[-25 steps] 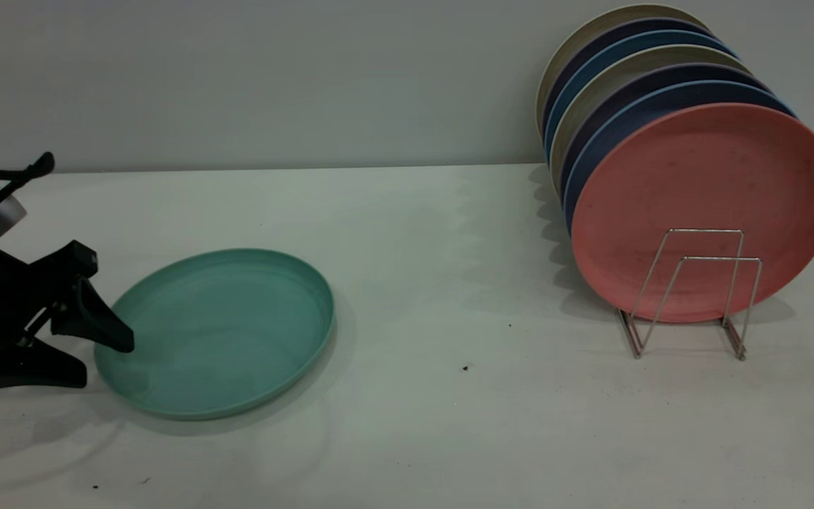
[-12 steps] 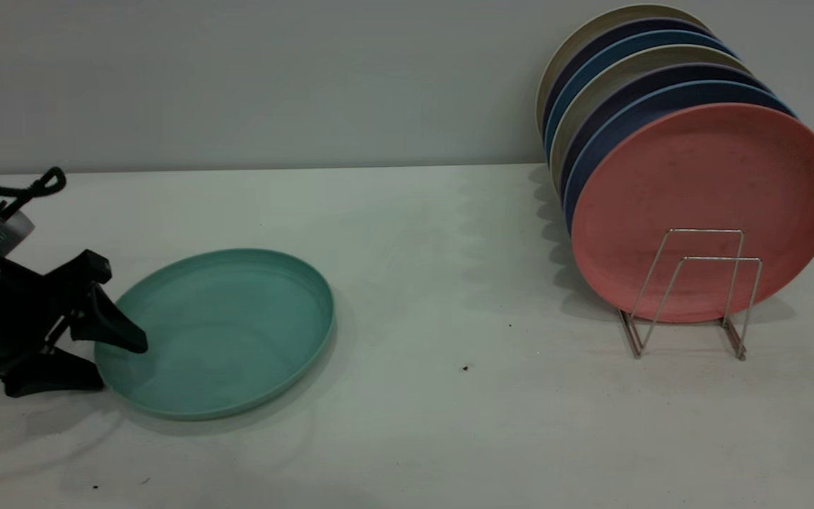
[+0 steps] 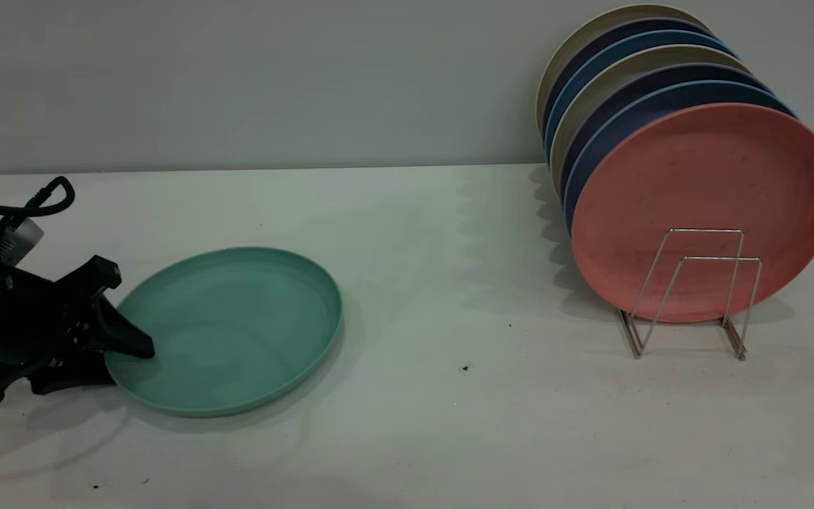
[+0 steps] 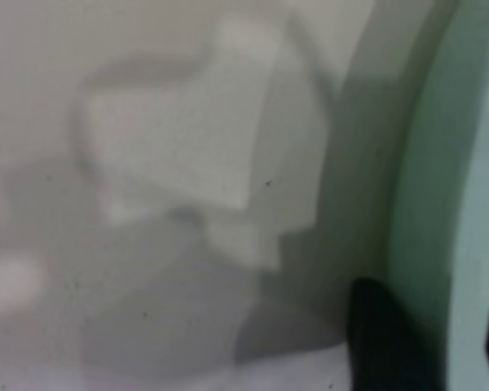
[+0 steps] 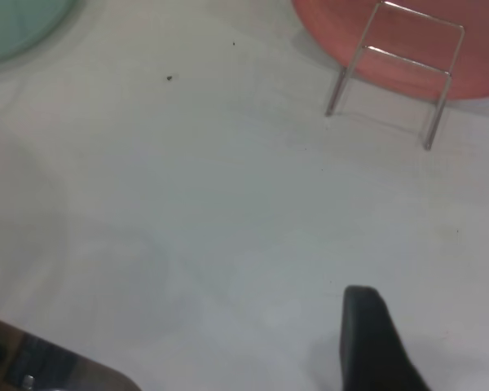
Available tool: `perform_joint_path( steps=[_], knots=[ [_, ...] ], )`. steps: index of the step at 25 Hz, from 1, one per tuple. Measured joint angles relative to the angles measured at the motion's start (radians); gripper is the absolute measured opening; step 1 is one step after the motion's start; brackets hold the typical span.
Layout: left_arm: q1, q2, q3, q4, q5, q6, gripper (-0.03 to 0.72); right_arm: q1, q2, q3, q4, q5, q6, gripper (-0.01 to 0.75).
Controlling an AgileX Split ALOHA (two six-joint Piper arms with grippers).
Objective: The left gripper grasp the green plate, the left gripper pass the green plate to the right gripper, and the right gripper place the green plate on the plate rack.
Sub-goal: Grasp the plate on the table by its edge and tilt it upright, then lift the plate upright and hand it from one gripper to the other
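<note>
The green plate (image 3: 227, 330) is lying flat on the white table (image 3: 407, 424), toward the exterior view's left side and well apart from the plate rack (image 3: 689, 290). Its left rim is sitting between the two jaws of the left gripper (image 3: 128, 357): the upper jaw is reaching over the rim and its pointed tip is over the inside of the plate, while the lower jaw is lying low on the table, just under the rim's outer edge. The jaws are standing well apart, still open around the rim, not yet closed on it. In the left wrist view the rim of the plate (image 4: 428, 195) is running down between the two dark tips of that gripper (image 4: 440, 342), one tip on the table side and the other over the plate's inner face. The gripper's black cable loop is arching above its body, beside a small grey block.

The right gripper (image 5: 428, 342) is showing only in the right wrist view, hovering above bare table with nothing between its jaws; the two dark tips are standing well apart, so the jaws are wide. From there the edge of the green plate (image 5: 20, 28) is sitting far off, and the rack (image 5: 395, 77) is standing nearer.

The wire rack is standing at the exterior view's right. A pink plate (image 3: 704, 205) is leaning upright at the front of a row of blue and beige plates (image 3: 633, 78), and two wire loops are standing bare in front of it.
</note>
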Motion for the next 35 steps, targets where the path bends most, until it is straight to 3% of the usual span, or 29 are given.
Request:
perform_joint_path(
  steps=[4, 7, 22, 26, 30, 35],
  knots=[
    [0.000, 0.004, 0.000, -0.002, -0.002, 0.000, 0.091, 0.000, 0.000, 0.000, 0.000, 0.000, 0.000, 0.390],
    [0.000, 0.005, 0.000, -0.001, -0.009, 0.008, 0.024, 0.000, 0.000, 0.000, 0.024, 0.009, 0.000, 0.390],
    [0.000, -0.119, -0.039, 0.006, 0.005, 0.152, 0.020, 0.000, 0.047, 0.000, 0.256, 0.048, -0.084, 0.390],
    [0.000, -0.179, -0.039, 0.030, 0.059, 0.152, 0.020, 0.000, 0.142, 0.000, 0.402, 0.000, -0.219, 0.390],
    [-0.015, -0.194, -0.039, 0.067, 0.091, 0.128, 0.020, 0.000, 0.273, -0.001, 0.657, -0.044, -0.463, 0.390],
    [-0.103, -0.194, -0.039, 0.106, 0.092, 0.115, 0.020, 0.000, 0.443, -0.007, 1.003, -0.047, -0.790, 0.390]
  ],
)
